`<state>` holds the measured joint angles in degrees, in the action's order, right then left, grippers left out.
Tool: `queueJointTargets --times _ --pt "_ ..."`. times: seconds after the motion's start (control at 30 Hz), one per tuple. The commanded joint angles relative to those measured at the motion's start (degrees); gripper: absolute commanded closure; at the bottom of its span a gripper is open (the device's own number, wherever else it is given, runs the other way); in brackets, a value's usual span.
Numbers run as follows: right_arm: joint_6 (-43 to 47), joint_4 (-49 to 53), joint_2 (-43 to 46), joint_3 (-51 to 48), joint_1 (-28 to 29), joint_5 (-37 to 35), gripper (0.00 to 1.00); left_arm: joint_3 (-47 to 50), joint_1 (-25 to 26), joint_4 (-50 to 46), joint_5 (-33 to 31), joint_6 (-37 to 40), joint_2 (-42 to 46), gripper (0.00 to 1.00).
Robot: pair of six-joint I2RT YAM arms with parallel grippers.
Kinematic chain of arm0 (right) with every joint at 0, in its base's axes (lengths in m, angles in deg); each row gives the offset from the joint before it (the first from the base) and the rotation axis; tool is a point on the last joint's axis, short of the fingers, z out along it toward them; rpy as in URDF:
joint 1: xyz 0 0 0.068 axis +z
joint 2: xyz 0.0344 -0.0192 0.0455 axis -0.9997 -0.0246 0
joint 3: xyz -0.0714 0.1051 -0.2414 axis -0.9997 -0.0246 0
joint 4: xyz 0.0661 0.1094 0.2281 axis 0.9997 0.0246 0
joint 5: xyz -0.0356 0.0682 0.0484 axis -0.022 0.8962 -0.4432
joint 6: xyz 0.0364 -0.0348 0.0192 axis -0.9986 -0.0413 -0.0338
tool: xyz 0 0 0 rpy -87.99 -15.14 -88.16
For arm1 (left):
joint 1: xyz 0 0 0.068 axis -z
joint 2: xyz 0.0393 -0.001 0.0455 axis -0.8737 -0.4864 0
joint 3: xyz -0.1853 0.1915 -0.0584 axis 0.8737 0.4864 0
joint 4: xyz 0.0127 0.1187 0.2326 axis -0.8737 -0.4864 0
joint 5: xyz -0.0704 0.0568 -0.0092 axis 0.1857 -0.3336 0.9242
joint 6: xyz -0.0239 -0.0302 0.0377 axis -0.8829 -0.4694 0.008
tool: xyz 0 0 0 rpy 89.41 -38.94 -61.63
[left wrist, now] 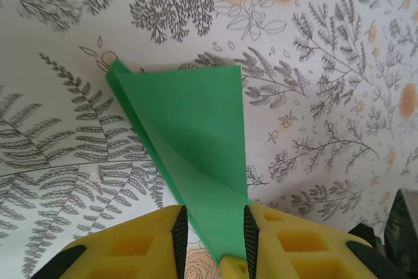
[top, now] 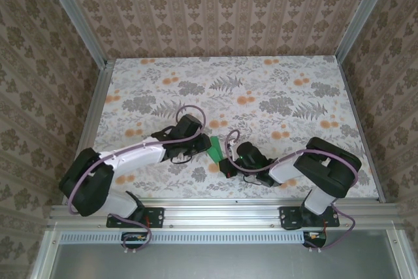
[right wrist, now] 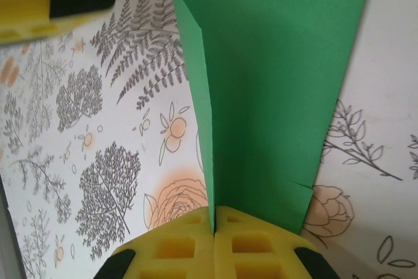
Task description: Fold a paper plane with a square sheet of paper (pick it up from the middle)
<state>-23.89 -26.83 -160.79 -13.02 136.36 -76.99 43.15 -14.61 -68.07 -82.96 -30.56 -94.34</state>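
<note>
Yellow fingers (right wrist: 261,246) of the right gripper (right wrist: 214,213) are pressed together. They pinch a raised fold of the paper (right wrist: 281,83) in their seam. The green sheet spreads away from that seam toward 12 o'clock, and a crease runs along its 9 o'clock side. A short nick marks the edge at 4 o'clock.

The left gripper (left wrist: 215,217) stands partly spread. The narrow end of the paper passes between its pads. The green surface lies against the pad at 3 o'clock, and a strip of table shows beside the pad at 9 o'clock. Whether this gripper presses the paper cannot be told.

Cut off or hidden:
- The narrow tip runs out at the bottom of the left wrist view.
- The far part of the sheet runs out at the top of the right wrist view.
- From above, both grippers cover most of the paper.

Count: two arms, two grippers, one sheet. The paper sits near the 6 o'clock edge of the floral table (top: 274,96), between the grippers. The left gripper meets it from 9 o'clock, the right from 5 o'clock.
</note>
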Motion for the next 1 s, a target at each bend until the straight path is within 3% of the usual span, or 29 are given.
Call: queueJointTargets --times 0.0,0.47,0.97 --pt "-4.8 1.1 -2.6 -0.6 -1.1 0.7 0.95 -1.7 0.5 2.4 1.7 0.0 -1.7 0.69" --pt "-11.2 1.0 -6.5 -0.4 -3.9 4.7 0.93 -4.8 0.7 5.2 2.5 2.6 -9.0 0.71" --pt "-11.5 9.7 -1.9 1.6 -4.2 3.3 0.78 -5.8 0.7 7.7 2.2 3.8 -15.1 0.73"
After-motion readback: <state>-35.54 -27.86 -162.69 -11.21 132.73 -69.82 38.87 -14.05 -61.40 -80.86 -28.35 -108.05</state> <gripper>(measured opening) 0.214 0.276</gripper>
